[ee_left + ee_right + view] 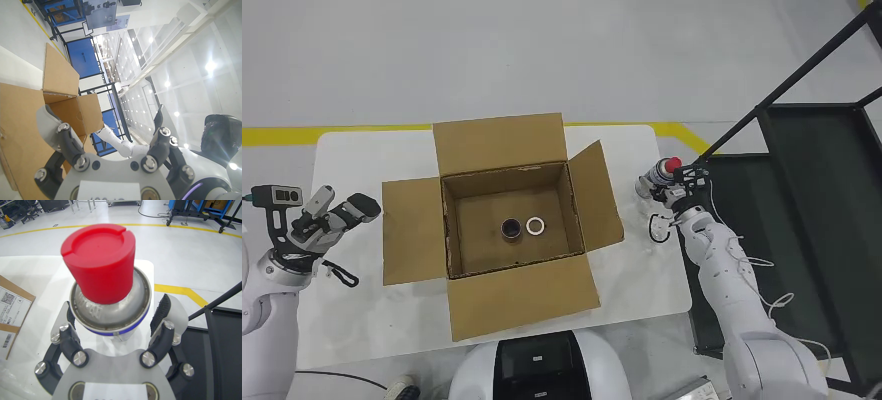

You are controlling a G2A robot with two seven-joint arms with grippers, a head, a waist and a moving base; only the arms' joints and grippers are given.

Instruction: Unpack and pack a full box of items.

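Note:
An open cardboard box (pixel 504 150) stands mid-table with all its flaps folded out. On its floor lie a dark ring-shaped roll (pixel 511 229) and a white one (pixel 536 226). A spray can with a red cap (pixel 670 165) stands upright near the table's right edge. My right gripper (pixel 669 186) is around the can (pixel 105 275), open: one pad touches it and the other pad (pixel 160 311) stands a little off. My left gripper (pixel 350 213) hovers left of the box, open and empty. In the left wrist view that gripper (pixel 102 111) faces past the box, up at the room and ceiling.
The white table (pixel 362 160) has bare room left of the box and right of it. A black metal rack (pixel 802 200) stands just past the table's right edge, close to the right arm. A labelled box flap (pixel 15 306) lies near the can.

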